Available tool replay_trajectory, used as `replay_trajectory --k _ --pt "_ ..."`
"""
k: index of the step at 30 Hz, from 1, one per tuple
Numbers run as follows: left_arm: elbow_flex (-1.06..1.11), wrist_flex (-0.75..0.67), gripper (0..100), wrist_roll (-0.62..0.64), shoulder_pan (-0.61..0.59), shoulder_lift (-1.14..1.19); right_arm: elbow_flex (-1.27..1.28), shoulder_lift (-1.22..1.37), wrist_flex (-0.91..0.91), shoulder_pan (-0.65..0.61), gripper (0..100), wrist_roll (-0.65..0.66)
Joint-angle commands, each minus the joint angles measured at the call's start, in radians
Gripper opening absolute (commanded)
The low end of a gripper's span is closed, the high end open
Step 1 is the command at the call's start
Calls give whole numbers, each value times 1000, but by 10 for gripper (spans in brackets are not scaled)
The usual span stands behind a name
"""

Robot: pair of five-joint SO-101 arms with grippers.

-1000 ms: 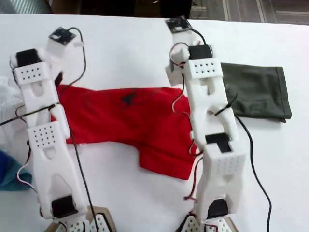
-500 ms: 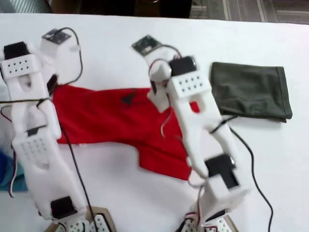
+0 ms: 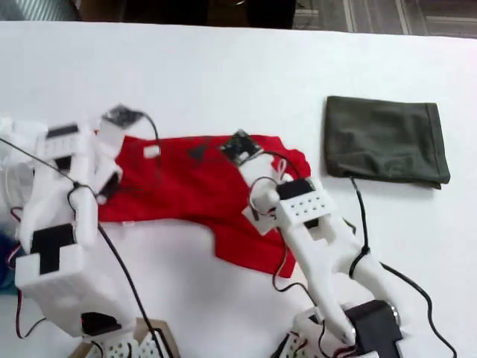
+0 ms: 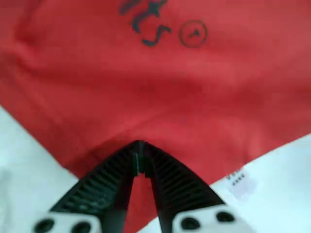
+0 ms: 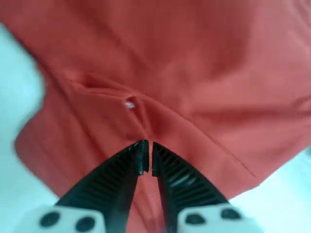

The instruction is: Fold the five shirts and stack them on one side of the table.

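Note:
A red shirt [image 3: 186,190] with a dark print [image 3: 197,153] lies spread across the middle of the white table [image 3: 223,74]. My left gripper [image 3: 109,186] is over its left part. In the left wrist view the left gripper [image 4: 140,165] is shut on nothing, above the red shirt [image 4: 204,97]. My right gripper [image 3: 259,210] sits over the shirt's right part. In the right wrist view the right gripper [image 5: 146,156] is shut on nothing, above the red shirt [image 5: 194,63]. A folded dark green shirt [image 3: 386,140] lies flat at the back right.
A bit of blue cloth [image 3: 4,245] shows at the table's left edge, with pale cloth [image 3: 11,134] behind it. The arm bases [image 3: 149,341] stand at the near edge. Open table stretches along the back and at the near right.
Both arms have drawn back from the far side toward the near edge, and their grippers now sit lower over the red shirt. The right arm also swung left, uncovering the green shirt.

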Motion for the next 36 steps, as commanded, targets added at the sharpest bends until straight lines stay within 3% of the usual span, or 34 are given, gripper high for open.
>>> replay_trajectory --k 1,5,12,15,22,27,36 --pt "94 -95 26 8 14 -63 0 38 -45 15 21 8" --pt "159 -181 26 8 12 -63 0 88 -22 -45 21 8" --pt "171 -193 26 2 12 -63 -2 88 94 -168 21 18" --pt "171 -193 26 2 12 -63 -2 74 179 -199 21 86" --pt "171 -193 26 2 12 -63 -17 -234 306 -197 21 138" --pt "171 -195 26 2 12 -63 -25 -355 217 -105 21 135" --pt "171 -195 26 0 12 -63 -14 -56 -38 13 21 133"
